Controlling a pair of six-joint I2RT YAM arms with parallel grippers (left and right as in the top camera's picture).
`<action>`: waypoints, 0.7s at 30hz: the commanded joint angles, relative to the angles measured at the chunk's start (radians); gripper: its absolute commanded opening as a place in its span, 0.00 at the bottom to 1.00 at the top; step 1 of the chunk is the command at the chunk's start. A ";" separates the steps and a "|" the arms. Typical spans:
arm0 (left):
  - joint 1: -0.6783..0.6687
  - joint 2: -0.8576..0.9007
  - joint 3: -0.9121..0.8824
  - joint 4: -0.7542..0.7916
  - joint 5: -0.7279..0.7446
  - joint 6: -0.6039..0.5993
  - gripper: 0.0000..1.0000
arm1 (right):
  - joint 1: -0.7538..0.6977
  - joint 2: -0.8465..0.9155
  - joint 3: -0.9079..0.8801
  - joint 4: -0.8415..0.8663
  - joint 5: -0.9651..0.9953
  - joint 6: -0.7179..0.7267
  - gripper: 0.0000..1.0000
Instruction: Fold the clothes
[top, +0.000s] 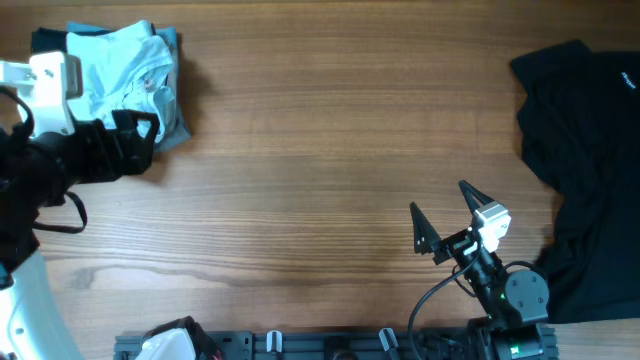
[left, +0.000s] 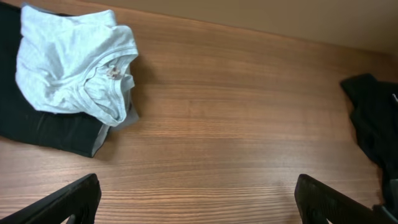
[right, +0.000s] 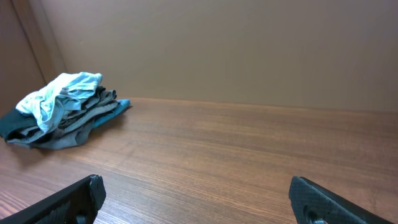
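Observation:
The clothes lie in two places. A crumpled pale light-blue T-shirt tops a small pile of darker garments at the table's far left corner; it also shows in the left wrist view and the right wrist view. A plain black T-shirt is spread loosely along the right edge. My left gripper hovers just in front of the pile, open and empty. At the front right, beside the black shirt, my right gripper stands open with only bare wood between its fingers.
The wooden table stretches between the two heaps. A dark rail with mounts runs along the front edge. A plain wall rises behind the table's far side.

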 joint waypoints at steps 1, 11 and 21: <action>-0.027 -0.052 -0.006 0.004 -0.089 0.022 1.00 | 0.004 -0.010 -0.001 0.002 -0.008 0.018 1.00; -0.280 -0.308 -0.423 0.662 -0.226 -0.031 1.00 | 0.004 -0.010 -0.001 0.002 -0.008 0.018 1.00; -0.316 -0.661 -1.031 1.139 -0.237 -0.072 1.00 | 0.004 -0.010 -0.001 0.002 -0.008 0.018 1.00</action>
